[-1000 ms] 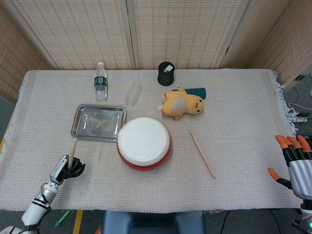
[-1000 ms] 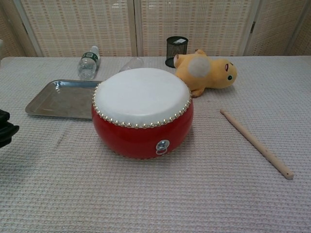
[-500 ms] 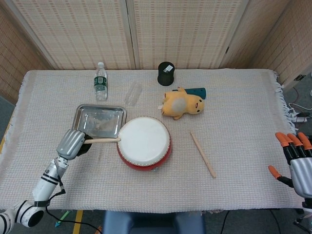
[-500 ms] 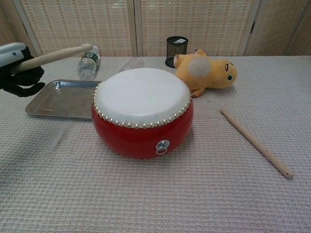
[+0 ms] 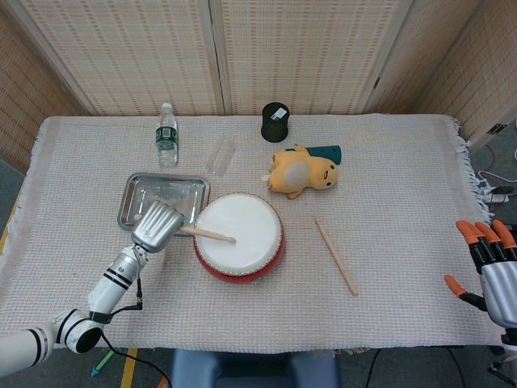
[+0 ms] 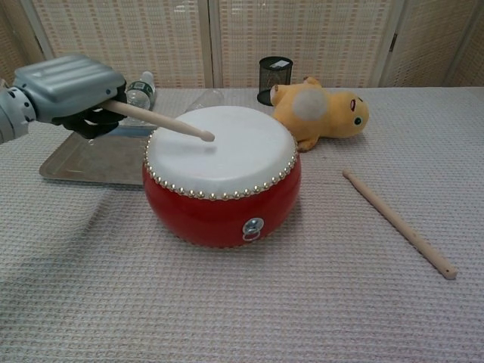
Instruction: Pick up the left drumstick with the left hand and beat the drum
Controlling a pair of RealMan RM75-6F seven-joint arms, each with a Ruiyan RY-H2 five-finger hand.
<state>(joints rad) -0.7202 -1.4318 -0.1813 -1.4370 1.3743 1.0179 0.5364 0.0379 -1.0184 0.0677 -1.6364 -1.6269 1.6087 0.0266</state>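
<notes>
One smooth wooden drumstick sits gripped in your left hand, its rounded tip over the round red drum's white skin, while your right hand hangs empty, orange-tipped fingers spread.

Two cameras facing the cloth-covered table

The head view is looking steeply down over the whole tabletop; the chest view is sitting low and close, both sharing the red round white-skinned drum.

- drum near table's middle, slightly left
- tray left of drum
- spare stick right of drum
- plush behind drum
- bottle, cup near back edge
</notes>
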